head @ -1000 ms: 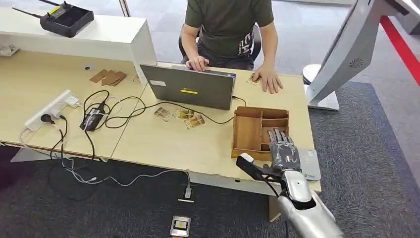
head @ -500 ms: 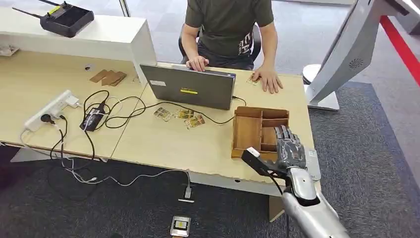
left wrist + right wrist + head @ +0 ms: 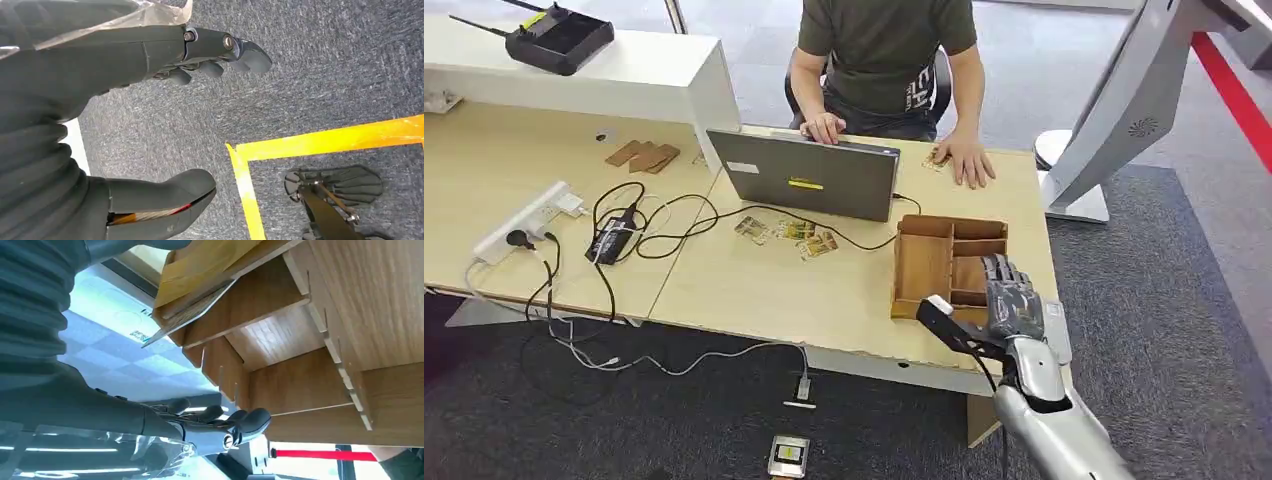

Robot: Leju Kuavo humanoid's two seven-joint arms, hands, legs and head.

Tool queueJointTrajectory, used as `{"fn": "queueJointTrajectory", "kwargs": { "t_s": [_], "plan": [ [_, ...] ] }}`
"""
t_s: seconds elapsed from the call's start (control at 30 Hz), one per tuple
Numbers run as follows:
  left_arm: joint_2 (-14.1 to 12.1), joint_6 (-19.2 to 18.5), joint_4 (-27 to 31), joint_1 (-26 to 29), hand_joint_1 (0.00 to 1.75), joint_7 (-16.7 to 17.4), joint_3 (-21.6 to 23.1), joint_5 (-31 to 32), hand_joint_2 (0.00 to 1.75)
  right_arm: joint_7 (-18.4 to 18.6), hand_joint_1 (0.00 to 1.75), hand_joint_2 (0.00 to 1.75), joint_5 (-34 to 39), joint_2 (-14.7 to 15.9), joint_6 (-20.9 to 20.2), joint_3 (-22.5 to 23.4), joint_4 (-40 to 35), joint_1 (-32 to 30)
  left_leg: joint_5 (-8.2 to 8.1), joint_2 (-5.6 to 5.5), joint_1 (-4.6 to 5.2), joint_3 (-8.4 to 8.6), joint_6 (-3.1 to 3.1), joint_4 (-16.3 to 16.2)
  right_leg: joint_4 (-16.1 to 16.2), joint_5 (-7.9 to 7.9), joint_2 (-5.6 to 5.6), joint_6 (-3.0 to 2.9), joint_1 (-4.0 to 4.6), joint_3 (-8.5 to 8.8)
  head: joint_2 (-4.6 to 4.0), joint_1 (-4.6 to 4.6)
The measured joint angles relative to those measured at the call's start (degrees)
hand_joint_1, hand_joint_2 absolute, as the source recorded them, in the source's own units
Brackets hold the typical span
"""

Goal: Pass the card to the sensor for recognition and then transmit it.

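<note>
Since a second ago the right hand (image 3: 1009, 300) has crept from the lower right cells of the wooden compartment tray (image 3: 924, 262) toward its right edge, in the lower right of the head view. Its fingers hang loosely spread above the dividers, holding nothing I can make out. In the right wrist view a thin tan card (image 3: 192, 312) leans in a cell just beside the thumb. Judged step: reaching for that card. Next comes lowering and pinching its edge. The left hand (image 3: 115, 115) hangs spread and bare over grey carpet.
</note>
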State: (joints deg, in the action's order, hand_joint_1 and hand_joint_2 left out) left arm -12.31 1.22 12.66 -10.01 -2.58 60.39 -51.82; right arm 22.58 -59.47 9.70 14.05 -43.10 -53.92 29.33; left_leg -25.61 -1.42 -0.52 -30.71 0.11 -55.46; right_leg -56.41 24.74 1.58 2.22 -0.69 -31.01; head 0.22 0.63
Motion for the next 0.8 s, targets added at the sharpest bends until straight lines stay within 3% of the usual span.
{"fn": "queueJointTrajectory", "kwargs": {
  "t_s": [0.1,0.17,0.2,0.23,0.27,0.3,0.53,0.8],
  "plan": [
    [0.0,0.0,0.0,-0.1,0.00,0.2,0.0,0.1,1.75,-0.2,0.00,1.75,0.7,0.1,0.8,0.0,0.7,0.0,0.00,0.00,0.00,0.00,0.00,0.0,0.0,0.00,0.00,0.00,0.00,0.00,0.00,0.00],
    [0.0,0.0,0.0,-0.2,0.00,0.3,0.0,0.3,1.75,-0.2,0.10,1.75,1.1,0.1,1.1,-0.1,1.1,0.1,0.00,0.00,0.00,0.00,0.00,0.0,0.0,0.00,0.00,0.00,0.00,0.00,0.00,0.02],
    [0.0,0.0,0.0,-0.2,0.00,0.3,0.0,0.3,1.75,-0.3,0.30,1.75,1.2,0.1,1.1,-0.2,1.4,0.1,0.00,0.00,0.00,0.00,0.00,0.0,0.0,0.00,0.00,0.00,0.00,0.00,0.00,0.00],
    [0.0,0.0,0.0,-0.2,0.00,0.3,0.0,0.4,1.75,-0.4,0.77,1.75,1.4,0.1,1.2,-0.2,1.6,0.2,0.00,0.00,0.00,0.00,0.00,0.0,0.0,0.00,0.00,0.00,0.00,0.00,0.00,0.00],
    [0.0,0.0,0.0,-0.3,0.00,0.3,0.0,0.4,1.75,-0.4,1.01,1.75,1.5,0.1,1.2,-0.2,1.7,0.3,0.00,0.00,0.00,0.00,0.00,0.0,0.0,0.00,0.00,0.00,0.00,0.00,0.00,0.00],
    [0.0,0.0,0.0,-0.3,0.00,0.5,0.0,0.4,1.75,-0.5,1.54,1.75,1.6,0.1,1.2,-0.3,1.9,0.3,0.00,0.00,0.00,0.00,0.00,0.0,0.0,0.00,0.00,0.00,0.00,0.00,0.00,0.00],
    [0.0,0.0,0.0,-0.4,0.00,0.6,0.0,0.4,1.75,-0.7,1.68,1.75,2.6,0.1,1.0,-0.5,3.4,0.7,0.00,0.00,0.00,0.00,0.00,0.0,0.0,0.00,0.00,0.00,0.00,0.00,0.00,0.00],
    [0.0,0.1,0.0,-0.4,0.00,0.6,0.0,-0.1,1.75,-1.4,1.64,1.75,3.5,0.0,1.0,-0.8,4.7,1.7,0.00,0.00,0.00,0.01,0.00,0.0,0.0,0.00,0.00,0.00,0.00,0.02,0.00,0.00]
  ]
}}
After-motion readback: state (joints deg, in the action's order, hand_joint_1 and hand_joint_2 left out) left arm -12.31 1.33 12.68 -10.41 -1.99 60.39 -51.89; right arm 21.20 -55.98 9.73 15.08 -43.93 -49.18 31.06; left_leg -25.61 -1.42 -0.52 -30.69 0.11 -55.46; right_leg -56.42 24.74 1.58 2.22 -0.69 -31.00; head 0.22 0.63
